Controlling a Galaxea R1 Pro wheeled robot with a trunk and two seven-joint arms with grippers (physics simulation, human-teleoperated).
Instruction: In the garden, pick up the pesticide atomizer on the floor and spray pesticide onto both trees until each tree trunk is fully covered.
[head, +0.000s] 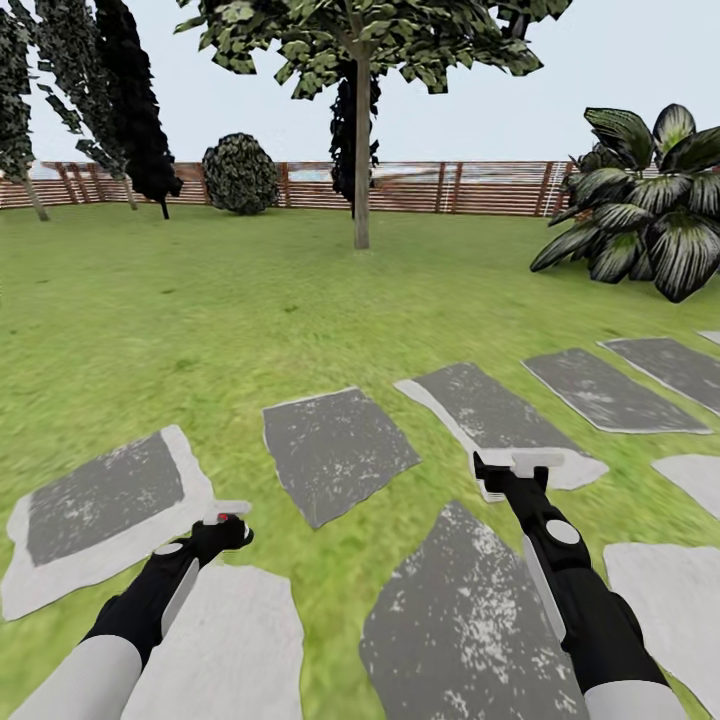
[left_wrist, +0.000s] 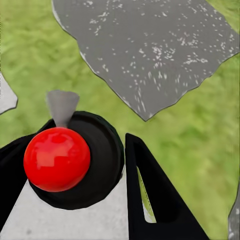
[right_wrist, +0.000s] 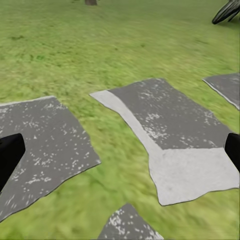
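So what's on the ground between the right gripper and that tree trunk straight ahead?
In the head view, past the right gripper lies one grey stepping stone, then bare grass up to the tree trunk. Nothing else sits on that stretch.

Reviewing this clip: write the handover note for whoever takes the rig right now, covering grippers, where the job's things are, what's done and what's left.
Left gripper: shut on the pesticide atomizer, red cap up, grey nozzle facing forward.
Right gripper: open, empty, hanging over the stepping stones.
Tree trunk: straight ahead across the lawn, in front of the fence. More trees stand far left by the fence.
Done: atomizer picked up.
Left: drive to the trunk ahead, spray until covered, then do the second tree. No spray cloud visible now.
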